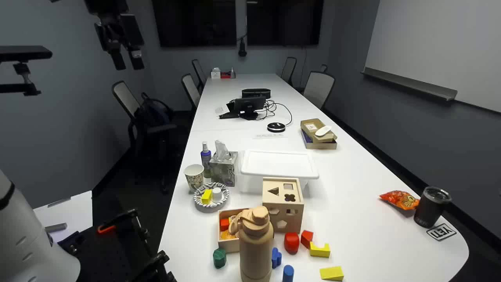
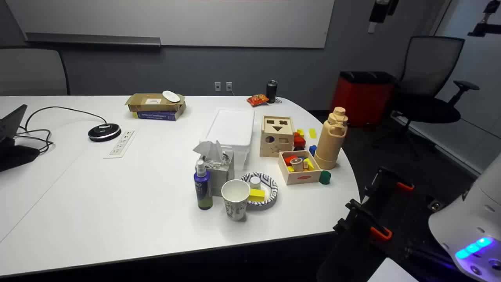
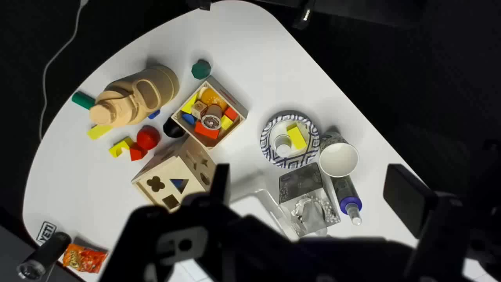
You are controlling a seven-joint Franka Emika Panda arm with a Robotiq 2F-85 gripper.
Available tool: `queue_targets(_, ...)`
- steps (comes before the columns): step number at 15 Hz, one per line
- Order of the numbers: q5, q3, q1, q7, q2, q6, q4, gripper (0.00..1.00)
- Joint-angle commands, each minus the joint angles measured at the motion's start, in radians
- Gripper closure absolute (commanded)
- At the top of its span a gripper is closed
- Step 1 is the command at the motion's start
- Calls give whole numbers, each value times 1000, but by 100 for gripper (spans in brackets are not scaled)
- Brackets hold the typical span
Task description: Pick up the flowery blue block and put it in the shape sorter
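The blue flower-shaped block (image 1: 276, 257) lies on the table beside the tan bottle, in front of the shape sorter. It shows small in an exterior view (image 2: 312, 149); in the wrist view (image 3: 154, 114) the bottle hides most of it. The shape sorter (image 1: 280, 204), a light wooden cube with shaped holes, stands on the table; it also shows in an exterior view (image 2: 277, 135) and in the wrist view (image 3: 168, 175). My gripper (image 1: 127, 60) is high above the table, far from the block. In the wrist view (image 3: 313, 188) its fingers are wide apart with nothing between them.
The tall tan bottle (image 1: 256, 250) stands close to the block. Near it are a wooden tray (image 2: 301, 179) of blocks, a red block (image 1: 291, 242) and a blue cylinder (image 1: 288, 273). A lidded plastic box (image 1: 278, 164), tissue box (image 1: 223, 172), plate (image 3: 270, 150) and cup (image 2: 235, 199) stand around the sorter.
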Motion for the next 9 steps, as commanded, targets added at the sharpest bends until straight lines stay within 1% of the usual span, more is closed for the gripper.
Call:
queue_targets(1, -4, -4, 6, 4, 2, -3, 3, 0)
queue_targets(4, -4, -4, 6, 4, 2, -3, 3, 0)
queue_targets(6, -4, -8, 1, 2, 36, -14, 15, 0)
queue_targets(9, -12, -49, -20, -22, 122, 1, 44, 0)
